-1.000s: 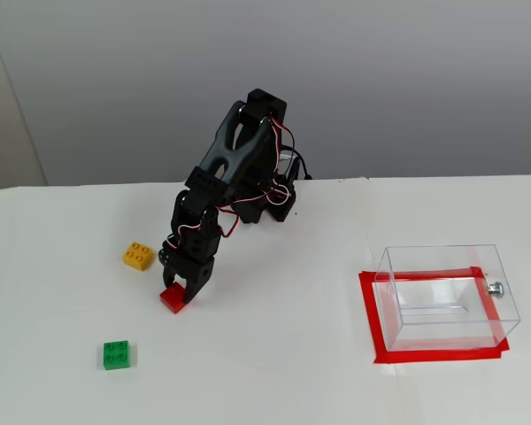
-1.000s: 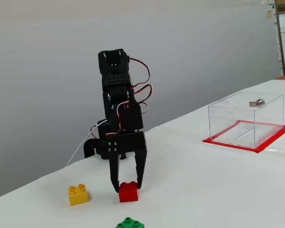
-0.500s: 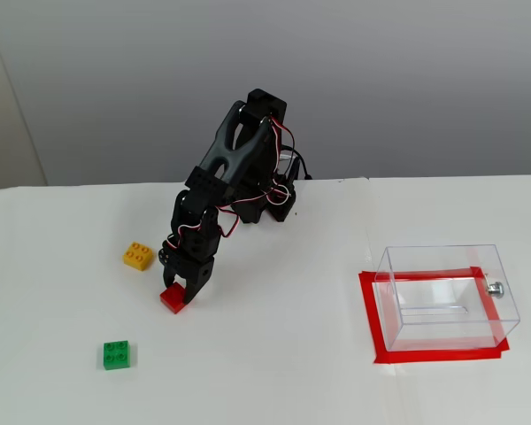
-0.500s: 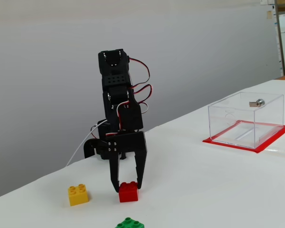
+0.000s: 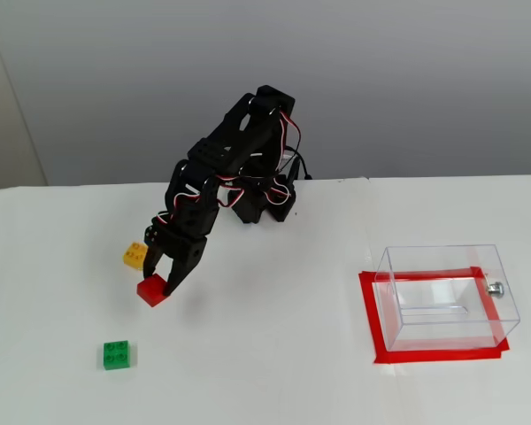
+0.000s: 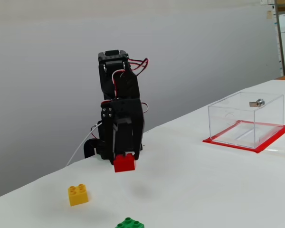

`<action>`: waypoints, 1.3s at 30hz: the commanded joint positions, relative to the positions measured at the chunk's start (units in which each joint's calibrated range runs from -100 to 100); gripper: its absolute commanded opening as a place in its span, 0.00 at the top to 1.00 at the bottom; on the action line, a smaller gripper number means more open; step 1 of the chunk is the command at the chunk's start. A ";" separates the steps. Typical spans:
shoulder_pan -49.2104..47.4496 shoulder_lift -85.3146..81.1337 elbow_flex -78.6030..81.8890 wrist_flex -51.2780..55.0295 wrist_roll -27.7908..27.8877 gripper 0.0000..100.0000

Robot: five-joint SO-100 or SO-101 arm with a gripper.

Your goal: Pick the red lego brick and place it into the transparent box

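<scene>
In a fixed view, the brick (image 5: 150,290) hangs above the table (image 5: 274,372) at 9 o'clock, another brick (image 5: 134,255) behind, a third (image 5: 117,354) at 7, the box (image 5: 447,297) at 3.

Arm (image 5: 239,159) bent forward; gripper (image 6: 124,160) pointing down, raised (jaws clamped on load)

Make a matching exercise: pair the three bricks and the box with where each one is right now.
Things:
1. red lego brick
2. yellow brick
3. green brick
4. transparent box

Places:
A. on red tape
B. alone near the front table edge
C. held above the table by the gripper
D. on the table, just behind the gripper

Pairs: 1-C, 2-D, 3-B, 4-A
</scene>
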 commanded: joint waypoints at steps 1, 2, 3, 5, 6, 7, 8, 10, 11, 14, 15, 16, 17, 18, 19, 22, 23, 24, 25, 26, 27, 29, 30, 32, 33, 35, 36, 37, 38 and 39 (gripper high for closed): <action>-1.74 -2.20 -10.76 8.10 0.24 0.92; -2.33 -2.03 -14.02 10.89 0.24 0.92; -2.92 -2.03 -16.01 12.45 0.24 0.92; -4.48 -1.94 -20.08 15.50 0.24 0.92; -5.59 -1.94 -21.97 16.80 0.24 0.93; -6.32 -1.94 -23.42 17.41 0.24 0.93; -6.92 -1.94 -25.32 17.94 0.19 0.93; -8.17 -1.94 -29.48 19.42 0.19 0.93; -8.99 -1.94 -31.92 20.63 0.19 0.93; -12.17 -1.94 -36.44 24.03 0.19 0.93; -13.35 -1.94 -37.44 24.81 0.19 0.93; -14.68 -1.94 -38.07 25.42 0.24 0.92; -16.16 -2.03 -38.61 25.94 0.24 0.92; -17.71 -2.03 -39.06 26.12 0.24 0.92; -19.34 -2.03 -39.24 26.47 0.34 0.92; -24.81 -2.03 -39.33 26.38 2.12 0.92; -26.73 -2.20 -39.33 26.29 2.80 0.92; -28.58 -2.28 -39.33 26.38 3.22 0.92; -30.87 -2.53 -39.33 26.64 3.53 0.92; -33.31 -2.70 -39.33 26.64 3.74 0.92; -35.75 -2.79 -39.15 26.64 3.95 0.92; -40.71 -2.79 -39.15 26.64 4.62 0.92; -43.29 -2.70 -39.24 26.55 5.04 0.93; -48.47 -2.45 -39.24 26.47 6.03 0.93; -51.06 -2.37 -39.24 26.47 6.56 0.93; -56.38 -2.20 -39.24 26.55 7.39 0.93; -59.04 -2.11 -39.24 26.55 7.60 0.93; -61.19 -2.11 -39.24 26.55 7.70 0.93; -63.40 -2.11 -39.24 26.55 7.34 0.93; -65.47 -2.11 -39.33 26.20 7.23 0.93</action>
